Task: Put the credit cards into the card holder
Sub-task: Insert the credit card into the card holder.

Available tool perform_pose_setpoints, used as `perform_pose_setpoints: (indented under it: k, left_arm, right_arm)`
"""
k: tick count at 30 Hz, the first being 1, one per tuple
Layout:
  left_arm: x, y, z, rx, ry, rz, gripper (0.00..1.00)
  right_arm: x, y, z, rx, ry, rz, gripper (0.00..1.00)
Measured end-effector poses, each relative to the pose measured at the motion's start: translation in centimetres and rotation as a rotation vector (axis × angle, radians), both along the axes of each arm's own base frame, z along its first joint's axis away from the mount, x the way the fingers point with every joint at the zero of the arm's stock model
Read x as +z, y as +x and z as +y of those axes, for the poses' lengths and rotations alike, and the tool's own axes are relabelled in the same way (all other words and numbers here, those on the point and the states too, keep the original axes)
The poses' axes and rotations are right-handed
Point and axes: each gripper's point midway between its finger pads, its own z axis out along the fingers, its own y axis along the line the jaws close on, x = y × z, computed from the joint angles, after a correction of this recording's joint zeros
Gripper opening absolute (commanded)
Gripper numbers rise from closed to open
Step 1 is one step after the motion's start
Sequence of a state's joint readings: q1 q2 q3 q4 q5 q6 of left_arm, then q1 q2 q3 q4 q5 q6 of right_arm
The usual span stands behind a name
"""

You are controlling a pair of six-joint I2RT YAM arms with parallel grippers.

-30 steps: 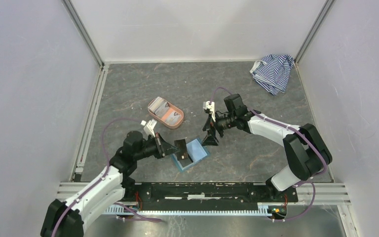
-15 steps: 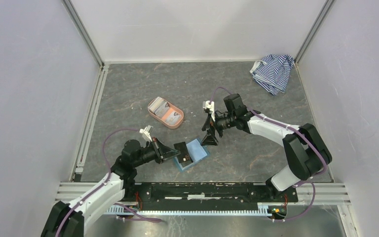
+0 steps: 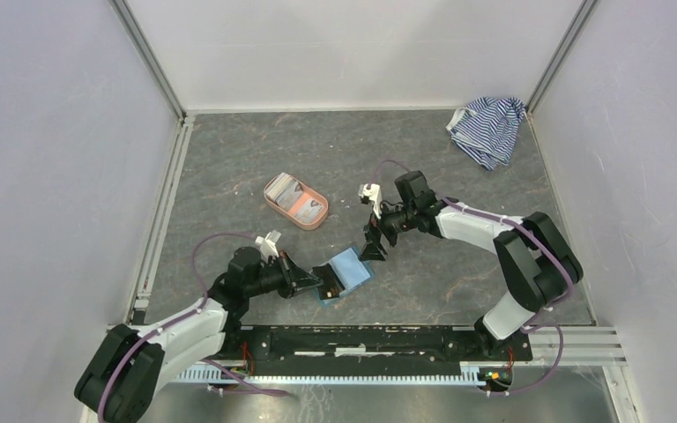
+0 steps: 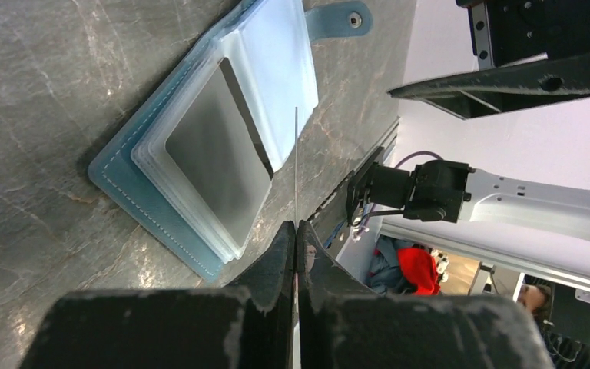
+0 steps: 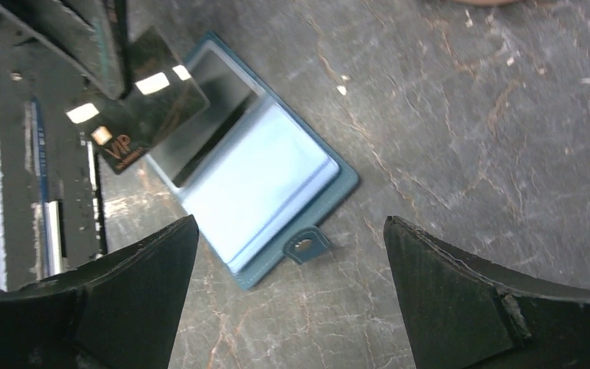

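Observation:
The card holder (image 3: 350, 270) lies open on the table, its pale blue sleeves up and its snap tab (image 5: 305, 247) pointing right. My left gripper (image 3: 318, 282) is shut on a dark credit card (image 5: 142, 108) marked VIP and holds it at the holder's left edge. The left wrist view shows this card edge-on as a thin line (image 4: 296, 154) above the open sleeve (image 4: 215, 154). My right gripper (image 3: 375, 248) hangs open just above the holder's right side, nothing between its fingers (image 5: 123, 284). More credit cards (image 3: 293, 196) lie in the salmon tray.
The salmon-pink oval tray (image 3: 317, 222) sits behind and left of the holder. A blue-and-white striped cloth (image 3: 487, 128) is bunched in the far right corner. White walls close in three sides, and a black rail (image 3: 361, 339) runs along the near edge.
My left arm has dropped lower and nearer the front edge, bringing the dark card down to the holder's left edge. The right gripper shifted slightly, still open.

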State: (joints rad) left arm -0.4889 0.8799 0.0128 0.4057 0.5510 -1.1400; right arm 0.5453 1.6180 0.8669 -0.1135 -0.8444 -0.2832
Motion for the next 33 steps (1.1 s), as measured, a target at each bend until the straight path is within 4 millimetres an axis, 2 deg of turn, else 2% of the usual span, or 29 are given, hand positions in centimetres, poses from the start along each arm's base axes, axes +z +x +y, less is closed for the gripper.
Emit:
perform_pose_setpoints:
  k: [6, 11, 15, 17, 20, 22, 27, 33]
  left_arm:
    - [0.1, -0.2, 0.1, -0.008, 0.007, -0.021, 0.02]
    - [0.5, -0.2, 0.2, -0.008, 0.004, -0.038, 0.02]
    - [0.4, -0.2, 0.3, -0.002, 0.009, -0.035, 0.02]
    - [0.5, 0.0, 0.3, 0.009, 0.010, -0.043, 0.02]
    - [0.9, 0.2, 0.4, 0.019, 0.004, -0.061, 0.02]
    - [1.1, 0.5, 0.4, 0.034, 0.000, -0.068, 0.02]
    - [1.2, 0.8, 0.5, 0.058, -0.007, -0.057, 0.02]
    - [1.3, 1.1, 0.6, 0.078, -0.009, -0.055, 0.02]
  right_arm:
    - [-2.4, 1.0, -1.0, -0.070, -0.102, 0.003, 0.98]
    - [-3.0, 1.8, -1.4, -0.111, -0.155, -0.033, 0.98]
    - [-3.2, 1.1, -0.8, -0.093, -0.163, -0.037, 0.98]
    - [-3.2, 0.8, -0.6, -0.088, -0.164, -0.031, 0.93]
    - [-3.3, 0.6, -0.4, -0.090, -0.171, -0.027, 0.84]
    - [-3.4, 0.7, -0.5, -0.095, -0.176, -0.027, 0.74]
    - [-3.7, 0.8, -0.7, -0.103, -0.192, -0.028, 0.38]
    - [-3.6, 0.9, -0.6, -0.101, -0.199, -0.030, 0.14]
